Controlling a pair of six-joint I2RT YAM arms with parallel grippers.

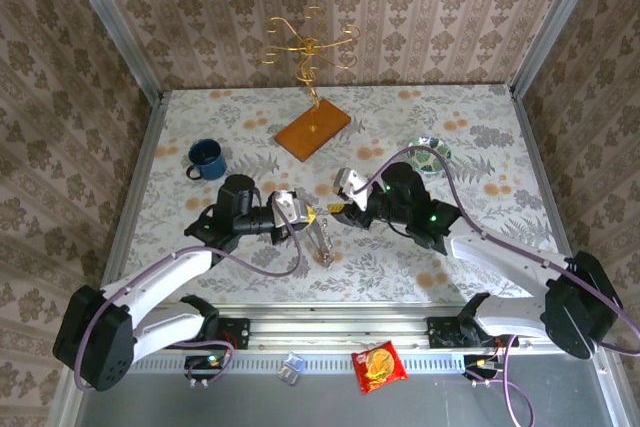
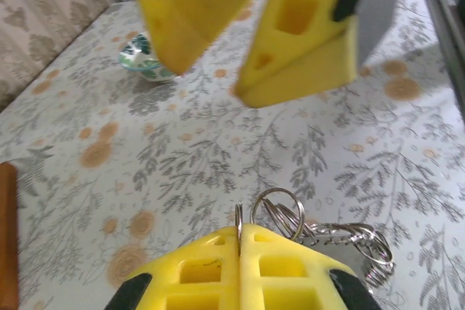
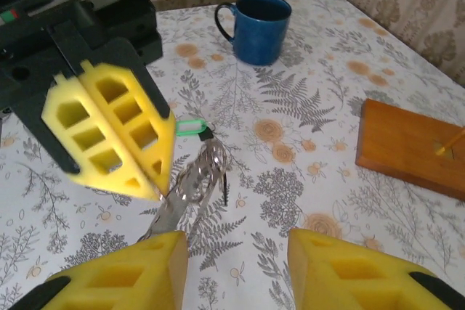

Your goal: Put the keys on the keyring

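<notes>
My left gripper point(image 2: 240, 231) is shut on the thin silvery keyring point(image 2: 239, 217), seen edge-on between its yellow fingers. A cluster of smaller rings point(image 2: 341, 241) hangs beside it, above the table. In the right wrist view the left gripper point(image 3: 156, 179) holds this silvery bundle point(image 3: 195, 176), with the green key head point(image 3: 190, 127) and a thin dark key point(image 3: 225, 188) hanging from it. My right gripper point(image 3: 236, 255) is open, close in front of the bundle and not touching it. From above, both grippers point(image 1: 303, 215) point(image 1: 345, 209) face each other at mid-table, the metal bundle point(image 1: 320, 245) hanging below.
A blue mug point(image 1: 206, 159) stands at the back left. The wooden base point(image 1: 313, 129) of the gold wire stand point(image 1: 305, 47) is at the back centre. A green-patterned bowl point(image 1: 430, 154) lies behind the right arm. A snack packet point(image 1: 380, 365) lies beyond the table's near edge.
</notes>
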